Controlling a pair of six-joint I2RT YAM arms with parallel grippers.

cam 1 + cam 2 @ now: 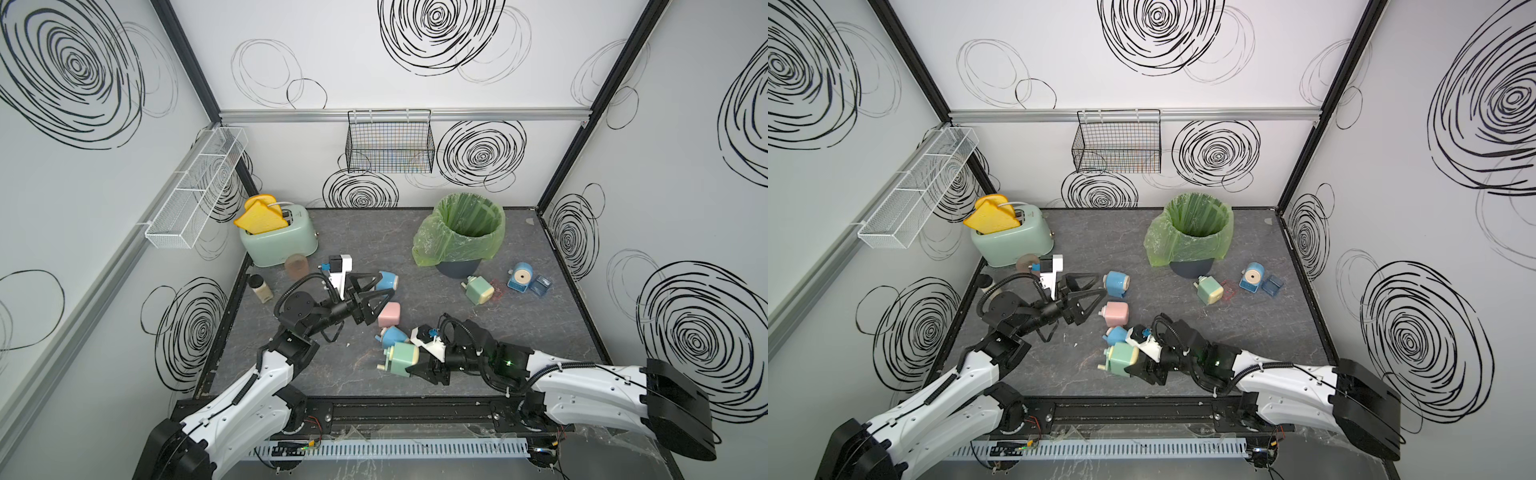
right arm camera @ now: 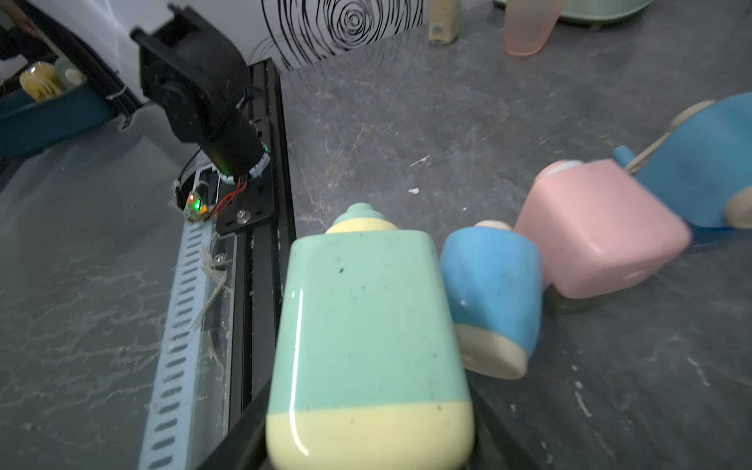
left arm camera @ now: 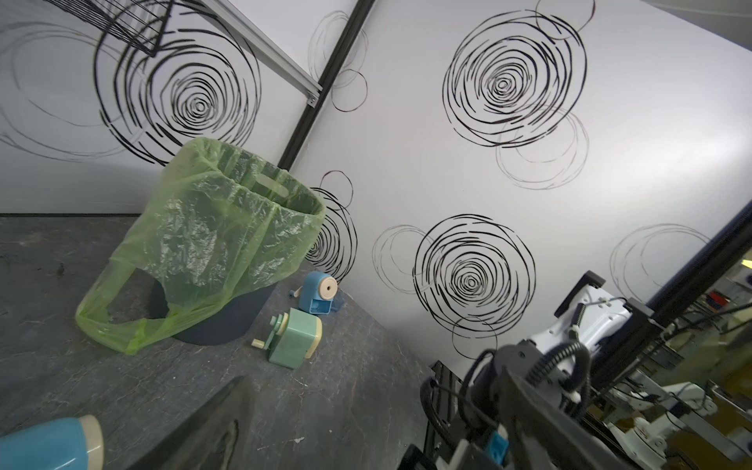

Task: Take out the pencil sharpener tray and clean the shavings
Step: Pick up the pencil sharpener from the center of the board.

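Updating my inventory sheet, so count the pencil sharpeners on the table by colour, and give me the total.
Blue sharpeners: 3
Green sharpeners: 2
Pink sharpener: 1
Total: 6

Grey table w/ sharpeners, bin, toaster, cup.

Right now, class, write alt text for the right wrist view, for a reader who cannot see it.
A mint-green and cream pencil sharpener fills the foreground, gripped by the right gripper. A small blue sharpener sits against its side, with a pink sharpener just beyond, and the grey marbled table behind them.
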